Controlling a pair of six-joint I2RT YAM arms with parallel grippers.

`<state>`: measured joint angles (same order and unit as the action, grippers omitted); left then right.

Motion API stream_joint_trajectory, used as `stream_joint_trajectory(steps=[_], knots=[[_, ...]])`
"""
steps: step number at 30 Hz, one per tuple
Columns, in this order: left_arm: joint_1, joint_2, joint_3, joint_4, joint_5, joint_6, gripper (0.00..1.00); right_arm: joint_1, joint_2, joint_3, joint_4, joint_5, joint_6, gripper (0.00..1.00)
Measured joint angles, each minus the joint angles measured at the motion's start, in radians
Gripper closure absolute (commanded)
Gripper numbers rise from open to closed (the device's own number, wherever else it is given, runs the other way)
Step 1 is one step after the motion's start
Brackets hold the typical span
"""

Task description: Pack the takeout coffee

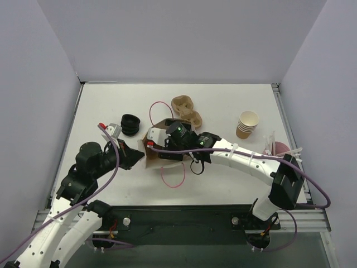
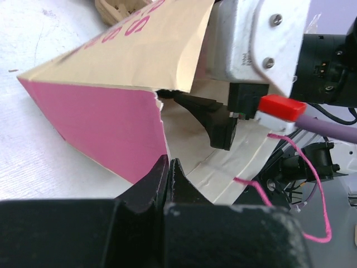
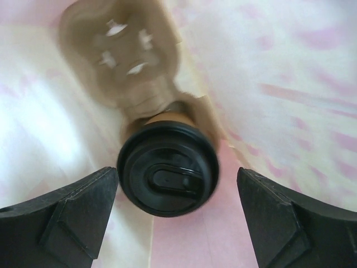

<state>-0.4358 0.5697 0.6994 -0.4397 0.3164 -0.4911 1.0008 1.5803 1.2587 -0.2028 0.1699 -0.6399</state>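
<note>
Coffee [image 3: 167,167] sits in its carrier [image 3: 120,56] inside the bag [image 2: 106,120]; right jaws wide and empty either side, left jaws pinching the bag's rim, apparently to hold it open.

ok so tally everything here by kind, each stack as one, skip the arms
lidded coffee cup: 1
paper bag: 1
cup carrier: 2, the other in the bag
stack of black lids: 1
stack of lidless cups: 1
unclear pink thing, right edge: 1
total: 7
</note>
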Motion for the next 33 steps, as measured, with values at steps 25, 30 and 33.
stream_joint_trajectory(steps=[25, 30, 33], knots=[[0.000, 0.045, 0.141, -0.114, -0.027, -0.040, 0.71, 0.050, -0.069, 0.250, -0.174, -0.125, 0.155, 0.29], [0.000, 0.071, 0.173, -0.132, -0.066, -0.021, 0.57, 0.050, -0.075, 0.298, -0.179, -0.126, 0.209, 0.30], [0.000, 0.089, 0.197, -0.136, -0.088, -0.008, 0.49, 0.050, -0.075, 0.345, -0.188, -0.103, 0.265, 0.29]])
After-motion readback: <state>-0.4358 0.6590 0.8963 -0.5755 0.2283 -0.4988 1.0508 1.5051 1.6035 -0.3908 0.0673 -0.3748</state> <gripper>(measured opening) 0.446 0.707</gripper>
